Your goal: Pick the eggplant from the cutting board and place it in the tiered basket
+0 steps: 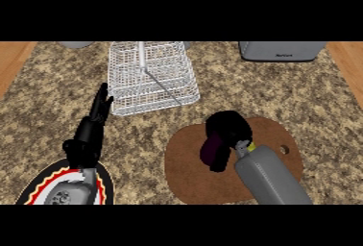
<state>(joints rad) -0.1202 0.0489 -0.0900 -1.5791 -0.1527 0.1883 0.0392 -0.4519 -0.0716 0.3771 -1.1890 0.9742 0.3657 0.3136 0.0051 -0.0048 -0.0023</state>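
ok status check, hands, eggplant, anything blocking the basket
Right hand curled over dark purple eggplant on brown wooden cutting board. Left hand open, fingers straight, idle at left. White wire tiered basket up ahead, nothing between.

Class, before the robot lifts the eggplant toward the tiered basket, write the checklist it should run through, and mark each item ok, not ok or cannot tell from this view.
1. Right hand over the eggplant on the cutting board: ok.
2. Fingers curled round the eggplant: ok, though the hand hides most of it.
3. Eggplant lifted off the board: cannot tell.
4. Tiered basket top open, nothing visible inside: ok.
5. Counter between board and basket free of obstacles: ok.
6. Left hand out of the way, open, at the view's left above a patterned plate: ok.
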